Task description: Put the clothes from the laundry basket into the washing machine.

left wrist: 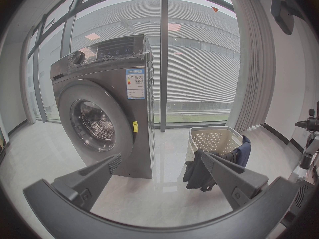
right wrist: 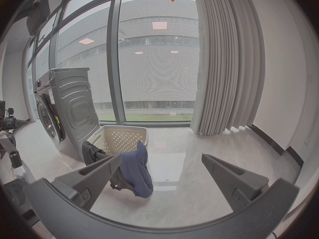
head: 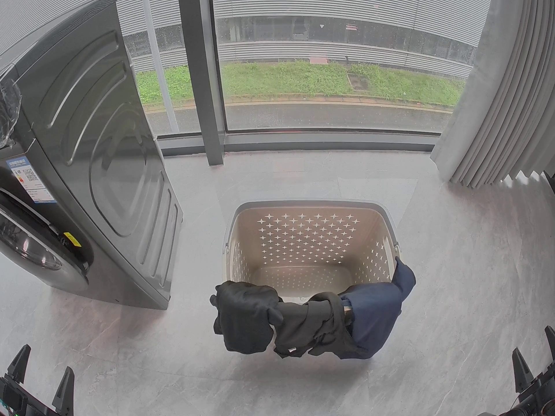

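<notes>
Head view: basket [head: 312,204] on floor [head: 289,388], middle. Black clothes [head: 245,316] hang over its 6 o'clock rim. Blue cloth [head: 376,313] hangs at 5 o'clock corner, touching black ones. Washer [head: 98,145] at 10 o'clock from basket, side face seen. Left wrist view shows washer front with drum [left wrist: 96,125]. Left gripper [left wrist: 161,157] wide open, holds nothing. Right gripper [right wrist: 161,159] same, well apart from basket.

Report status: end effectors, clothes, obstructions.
Left end effector, right end effector open, empty. Clothes draped over basket rim. Washer door appears shut.
</notes>
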